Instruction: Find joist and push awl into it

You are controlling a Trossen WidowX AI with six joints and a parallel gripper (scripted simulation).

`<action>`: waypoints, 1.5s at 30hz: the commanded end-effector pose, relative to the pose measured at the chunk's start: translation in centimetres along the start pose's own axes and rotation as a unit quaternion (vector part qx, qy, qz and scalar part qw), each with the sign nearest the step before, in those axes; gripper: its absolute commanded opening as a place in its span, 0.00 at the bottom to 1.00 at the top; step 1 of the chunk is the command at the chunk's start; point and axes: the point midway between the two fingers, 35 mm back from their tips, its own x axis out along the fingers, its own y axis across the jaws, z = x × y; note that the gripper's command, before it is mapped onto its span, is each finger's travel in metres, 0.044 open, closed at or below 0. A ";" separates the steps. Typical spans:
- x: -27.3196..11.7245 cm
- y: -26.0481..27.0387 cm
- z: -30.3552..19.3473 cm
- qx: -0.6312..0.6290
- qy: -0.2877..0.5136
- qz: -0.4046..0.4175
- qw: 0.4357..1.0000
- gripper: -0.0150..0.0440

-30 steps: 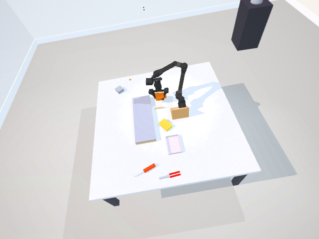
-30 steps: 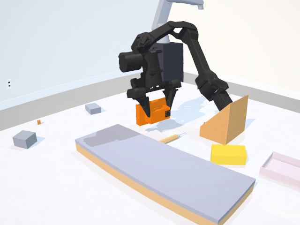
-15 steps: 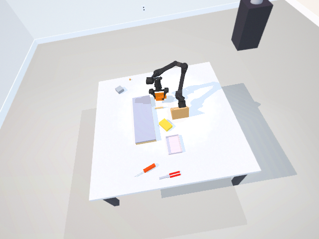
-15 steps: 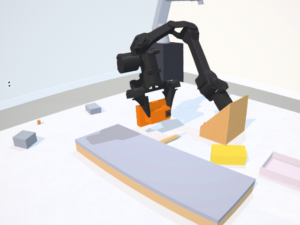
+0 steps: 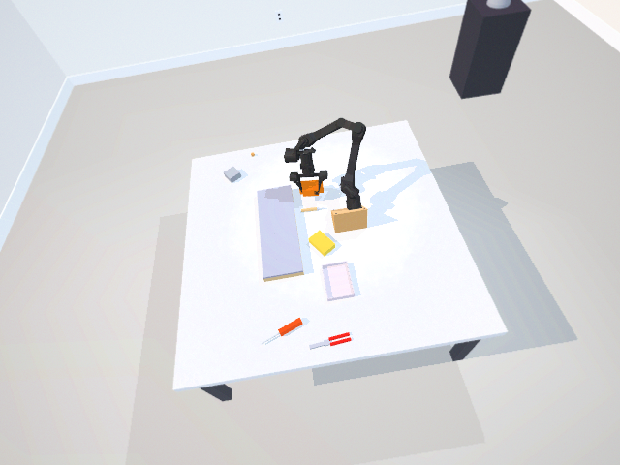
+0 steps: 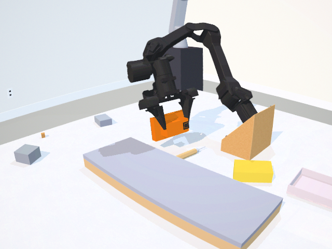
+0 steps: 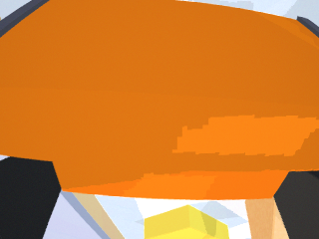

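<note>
My gripper (image 5: pixel 310 189) (image 6: pixel 177 125) (image 7: pixel 171 153) is shut on the orange stud finder (image 5: pixel 311 185) (image 6: pixel 171 121) (image 7: pixel 150 100), which fills most of the wrist view. It holds the stud finder above the table, beside the far end of the floor panel (image 5: pixel 280 234) (image 6: pixel 182 187). The panel is a long grey-lavender slab with tan sides, and a shadow falls on its far end. No joist shows. The awl (image 5: pixel 309 209) (image 6: pixel 189 153) lies on the table beside the panel, wooden handle toward it. The pale pink tray (image 5: pixel 340 281) (image 6: pixel 308 196) is empty.
A yellow block (image 5: pixel 321 242) (image 6: pixel 252 171) (image 7: pixel 184 225) lies between panel and tray. A tan wedge (image 5: pixel 350 220) (image 6: pixel 262 134) stands at the arm's base. Grey blocks (image 5: pixel 232 173) (image 6: pixel 27 154) and a small orange cube (image 5: pixel 253 154) (image 6: pixel 43 135) lie far off. A red-handled screwdriver (image 5: pixel 290 326) and pliers (image 5: pixel 340 336) lie near the front edge.
</note>
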 end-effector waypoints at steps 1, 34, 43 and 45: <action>-0.4 0.3 0.1 0.000 0.008 0.008 1.000 0.25; -0.3 0.2 0.5 -0.003 0.096 0.006 0.995 0.25; -0.3 0.2 0.7 -0.004 0.123 0.004 0.992 0.25; -0.3 0.2 0.7 -0.005 0.129 0.004 0.992 0.25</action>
